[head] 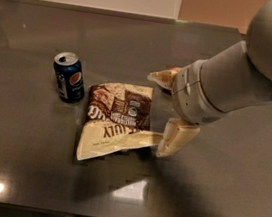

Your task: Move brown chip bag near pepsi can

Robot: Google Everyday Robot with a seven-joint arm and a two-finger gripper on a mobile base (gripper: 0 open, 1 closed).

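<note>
Your gripper [156,113] sits right of the worktop's [22,160] middle, reaching in from the right edge on the thick grey arm [236,79]. Its fingers [174,137] stand wide apart, open and clamped on nothing. One finger points toward the far edge side of the bag, the other lies toward the near edge.

The brown chip bag [116,120] lies flat on the worktop near its middle. Its dark brown end points to the far edge and its cream-yellow end to the near edge, with the lettering running sideways. The bag's right edge lies between your two fingers. The nearer finger meets the cream corner of the bag; you cannot tell from this view whether it presses on it or only rests beside it. The farther finger stands apart from the bag, just off its far right corner.

The pepsi can [68,77] stands upright just left of the bag's brown end, toward the left edge of the worktop. A narrow strip of worktop shows between can and bag, so they are near but not touching.
</note>
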